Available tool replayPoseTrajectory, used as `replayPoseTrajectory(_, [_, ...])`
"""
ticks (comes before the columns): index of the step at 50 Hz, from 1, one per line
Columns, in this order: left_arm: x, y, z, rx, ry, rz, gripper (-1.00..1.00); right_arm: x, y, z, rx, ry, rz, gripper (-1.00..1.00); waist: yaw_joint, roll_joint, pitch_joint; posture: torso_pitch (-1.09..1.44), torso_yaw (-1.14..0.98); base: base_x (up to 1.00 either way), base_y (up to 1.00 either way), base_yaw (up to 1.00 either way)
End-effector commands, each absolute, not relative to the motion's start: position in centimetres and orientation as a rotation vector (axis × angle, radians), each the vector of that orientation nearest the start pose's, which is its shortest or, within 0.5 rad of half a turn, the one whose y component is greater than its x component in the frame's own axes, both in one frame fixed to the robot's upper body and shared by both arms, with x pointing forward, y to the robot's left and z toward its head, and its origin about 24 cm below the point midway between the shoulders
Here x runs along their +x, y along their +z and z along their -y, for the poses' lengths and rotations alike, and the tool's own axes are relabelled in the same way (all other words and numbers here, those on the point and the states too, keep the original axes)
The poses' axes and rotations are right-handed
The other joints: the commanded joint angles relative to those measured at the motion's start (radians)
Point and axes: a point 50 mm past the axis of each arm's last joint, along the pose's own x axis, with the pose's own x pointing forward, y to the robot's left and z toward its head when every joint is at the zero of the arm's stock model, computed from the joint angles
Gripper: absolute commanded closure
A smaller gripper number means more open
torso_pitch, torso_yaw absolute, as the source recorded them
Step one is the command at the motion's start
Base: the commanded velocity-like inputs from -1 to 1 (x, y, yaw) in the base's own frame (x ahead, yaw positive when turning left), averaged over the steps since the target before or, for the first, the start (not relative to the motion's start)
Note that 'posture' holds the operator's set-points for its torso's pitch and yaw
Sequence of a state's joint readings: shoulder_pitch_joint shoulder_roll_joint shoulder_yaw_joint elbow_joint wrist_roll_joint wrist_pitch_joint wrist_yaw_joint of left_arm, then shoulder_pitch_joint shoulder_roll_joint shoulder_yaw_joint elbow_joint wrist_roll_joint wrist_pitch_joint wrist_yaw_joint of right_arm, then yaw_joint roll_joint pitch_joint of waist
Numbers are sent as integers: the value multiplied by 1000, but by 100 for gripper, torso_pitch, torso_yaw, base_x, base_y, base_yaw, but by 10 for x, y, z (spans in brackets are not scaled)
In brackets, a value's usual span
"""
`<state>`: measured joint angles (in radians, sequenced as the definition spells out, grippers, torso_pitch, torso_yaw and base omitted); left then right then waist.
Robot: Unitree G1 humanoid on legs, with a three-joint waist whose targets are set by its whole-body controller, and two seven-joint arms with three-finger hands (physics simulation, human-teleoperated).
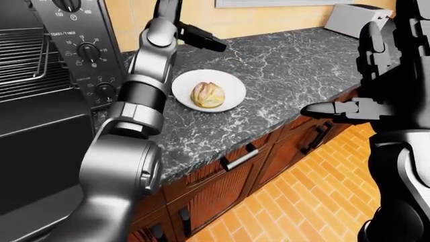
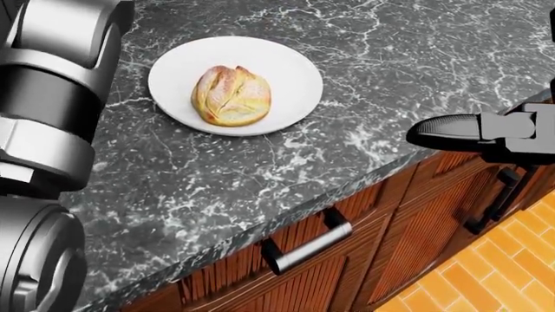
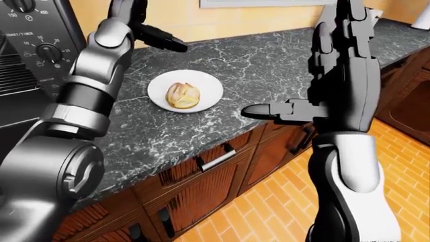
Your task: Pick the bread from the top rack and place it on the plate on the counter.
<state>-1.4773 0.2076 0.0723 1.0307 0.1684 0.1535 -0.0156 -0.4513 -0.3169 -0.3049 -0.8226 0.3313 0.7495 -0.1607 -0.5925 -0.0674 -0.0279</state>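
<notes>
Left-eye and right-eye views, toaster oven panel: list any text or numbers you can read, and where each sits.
"150" and "450": beside the top knob of the black toaster oven control panel.
"TOAST/TIMER": above the middle knob.
"10", "20": numerals round the middle knob; the rest of the ring is too small to read.
Label above the bottom knob: blurred, unreadable.
White round plate, golden bread roll, dark marble counter: no text.

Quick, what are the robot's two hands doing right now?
Left hand: open, holding nothing, raised above the counter.
Right hand: open, empty, fingers spread.

Dark marble counter (image 2: 416, 78) carries a white plate (image 2: 295, 71) holding bread (image 2: 231, 95).
</notes>
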Motion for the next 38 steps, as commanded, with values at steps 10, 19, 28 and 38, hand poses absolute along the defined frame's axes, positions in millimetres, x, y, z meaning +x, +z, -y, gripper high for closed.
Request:
replayPoseTrajectory(10, [392,360,-106,436,-48,456,-100,222,282,192,-41,-104,633,-100,-4,8,-19,0,-54,0,0,0])
replayPoseTrajectory(19, [367,371,-111,472,-27,493,-100,220,285,192,-39,-101,638,-100,-7,10,-13,0,-54,0,0,0])
replayPoseTrajectory(28, [344,362,-116,488,-9,490,-100,221,285,190,-39,-99,637,-100,-10,14,-11,0,-54,0,0,0])
replayPoseTrajectory(38, [315,369,-120,505,9,509,-100,224,289,189,-41,-93,642,-100,-12,15,-6,0,-54,0,0,0])
